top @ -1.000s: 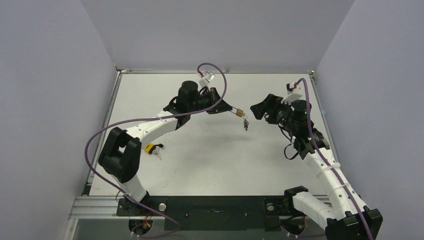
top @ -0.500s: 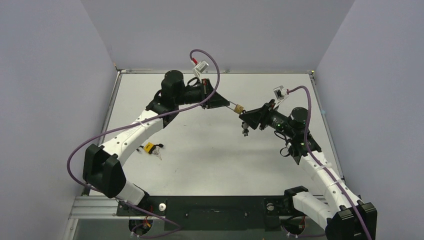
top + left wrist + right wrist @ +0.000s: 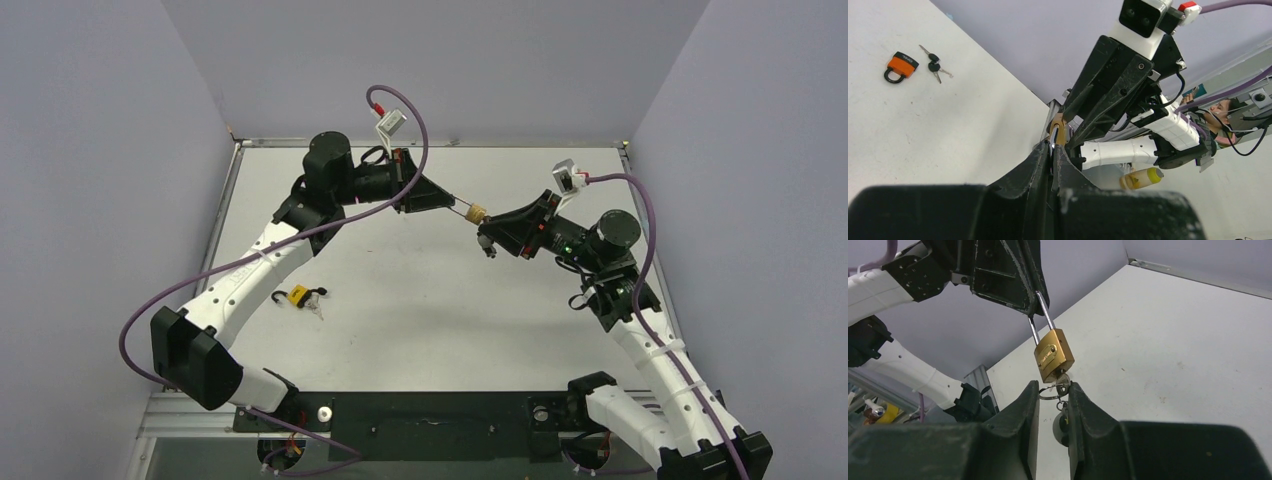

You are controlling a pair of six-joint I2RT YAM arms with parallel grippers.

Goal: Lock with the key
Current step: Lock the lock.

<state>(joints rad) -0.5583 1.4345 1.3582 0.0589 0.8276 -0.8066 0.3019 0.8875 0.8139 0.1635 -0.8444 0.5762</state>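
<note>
The left pincer (image 3: 441, 202) is clamped on the shackle (image 3: 1041, 315) of the brass padlock (image 3: 477, 212), holding it in the air over the table (image 3: 420, 330). The body hangs free, with its keyway end facing away from the fingers. That leaves the key (image 3: 1062, 378) exposed for the other arm.

The right pincer (image 3: 1054, 390) comes in from the opposite side of the brass padlock. Its fingers stand narrowly apart, flanking the key and the key ring (image 3: 1049, 391) just under the body. They look close to touching the ring, but I cannot tell whether they press the key itself. A second key (image 3: 1060, 426) dangles lower between the fingers. Judged from this, the step in hand is taking hold of the key head so it can be turned.

Under the brass padlock the table is bare, so the dangling key has room to swing. Turning will need wrist roll from the right arm. The two pincers nearly meet tip to tip at the brass padlock, so there is little slack there. The table's far edge and the back wall lie beyond the brass padlock, near enough to limit any push that way.

An orange padlock (image 3: 297, 295) with its own keys (image 3: 317, 300) lies well apart from the brass padlock, toward the left arm's near side and out of the way.
</note>
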